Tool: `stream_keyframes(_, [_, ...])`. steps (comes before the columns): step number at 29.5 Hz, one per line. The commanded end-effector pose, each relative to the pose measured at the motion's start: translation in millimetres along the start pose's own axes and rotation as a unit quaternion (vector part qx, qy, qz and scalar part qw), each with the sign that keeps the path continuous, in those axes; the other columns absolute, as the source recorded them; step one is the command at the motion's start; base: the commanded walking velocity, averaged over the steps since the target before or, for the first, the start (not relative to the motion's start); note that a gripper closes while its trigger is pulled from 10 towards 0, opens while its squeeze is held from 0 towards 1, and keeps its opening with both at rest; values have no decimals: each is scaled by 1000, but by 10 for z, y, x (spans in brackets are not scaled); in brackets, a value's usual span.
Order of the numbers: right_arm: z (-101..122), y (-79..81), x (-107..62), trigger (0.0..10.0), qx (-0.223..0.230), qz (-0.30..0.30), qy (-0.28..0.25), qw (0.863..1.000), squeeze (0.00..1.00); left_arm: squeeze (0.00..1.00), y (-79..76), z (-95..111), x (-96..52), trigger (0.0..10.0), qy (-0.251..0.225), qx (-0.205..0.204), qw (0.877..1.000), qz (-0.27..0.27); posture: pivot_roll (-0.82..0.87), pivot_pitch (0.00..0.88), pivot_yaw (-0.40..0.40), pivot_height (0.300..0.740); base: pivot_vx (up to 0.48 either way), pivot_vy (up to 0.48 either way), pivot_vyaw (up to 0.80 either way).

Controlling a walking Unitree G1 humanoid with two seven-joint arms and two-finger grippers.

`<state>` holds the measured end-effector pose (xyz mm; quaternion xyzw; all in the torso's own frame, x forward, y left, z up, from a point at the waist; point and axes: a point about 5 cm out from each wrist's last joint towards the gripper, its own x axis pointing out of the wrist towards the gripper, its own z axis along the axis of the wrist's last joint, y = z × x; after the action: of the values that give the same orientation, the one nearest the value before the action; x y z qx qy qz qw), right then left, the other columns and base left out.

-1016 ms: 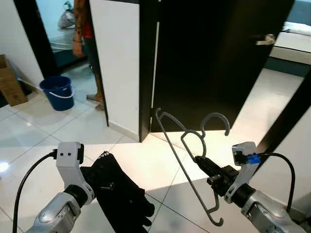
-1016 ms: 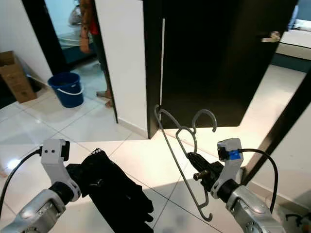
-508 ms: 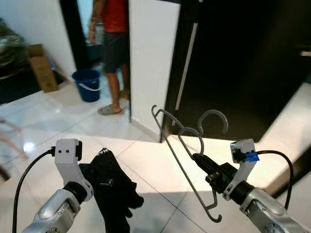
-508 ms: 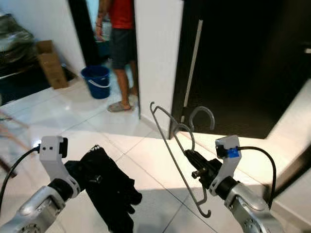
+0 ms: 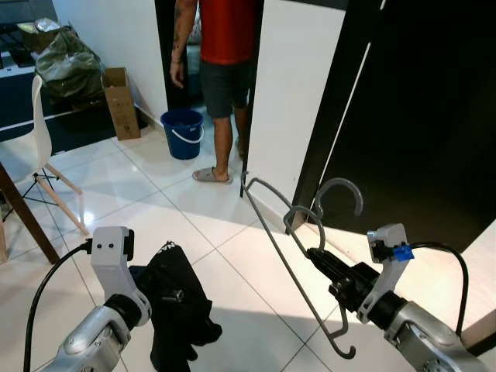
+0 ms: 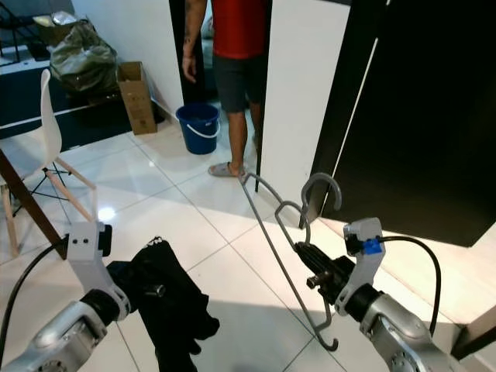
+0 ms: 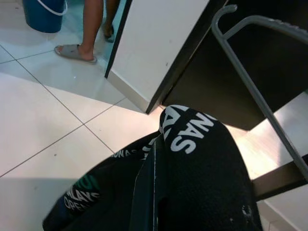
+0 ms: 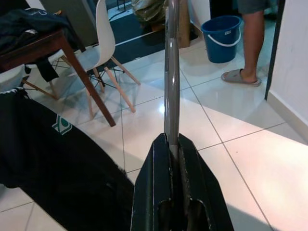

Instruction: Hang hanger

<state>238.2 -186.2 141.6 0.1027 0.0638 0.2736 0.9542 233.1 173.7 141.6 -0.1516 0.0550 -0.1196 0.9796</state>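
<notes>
Hanger (image 5: 298,256) sits lower centre, clamped by my right gripper (image 5: 319,259); my left gripper (image 7: 154,192), lower left, pinches black cloth (image 5: 180,306). Person (image 5: 221,77) stands upper centre.

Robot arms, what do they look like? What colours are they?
Both arms are shiny silver tubes. Each wrist carries a white camera block with a black cable looping from it; the right one has a small blue plug. The left gripper and right gripper each have two long black fingers.
</notes>
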Motion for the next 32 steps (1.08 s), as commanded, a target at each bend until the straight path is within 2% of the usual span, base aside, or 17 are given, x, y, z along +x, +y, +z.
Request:
stream_keyframes(1, [-17, 3, 5, 10000, 2, 5, 0, 1000, 0, 0, 3, -4, 1, 10000, -5, -3, 1000, -3, -6, 0, -70, 740, 0, 0, 550])
stream_keyframes(5, [-16, 46, 13, 10000, 6, 26, 6, 1000, 0, 0, 50, 36, 3, 10000, -17, 3, 1000, 25, 3, 0, -71, 740, 0, 0, 550])
stream_keyframes(10, [-30, 79, 22, 10000, 10, 43, 15, 999, 0, 0, 49, 47, 7, 10000, -18, 11, 999, 24, 5, 0, -70, 740, 0, 0, 266])
stream_keyframes(20, [-17, 121, 16, 10000, 2, 67, 12, 998, 0, 0, 77, 110, 8, 10000, -42, 31, 997, 53, 11, 0, -71, 740, 467, 0, 0])
stream_keyframes(24, [-15, 145, 17, 10000, -18, 85, 14, 996, 0, 0, 112, 127, 35, 10000, -50, 31, 996, 71, 11, 0, -73, 740, 480, 0, 738])
stream_keyframes(32, [-9, 161, 26, 10000, -20, 96, 13, 995, 0, 0, 155, 169, 68, 10000, -61, 35, 994, 88, 12, 0, -70, 740, 480, 0, 738])
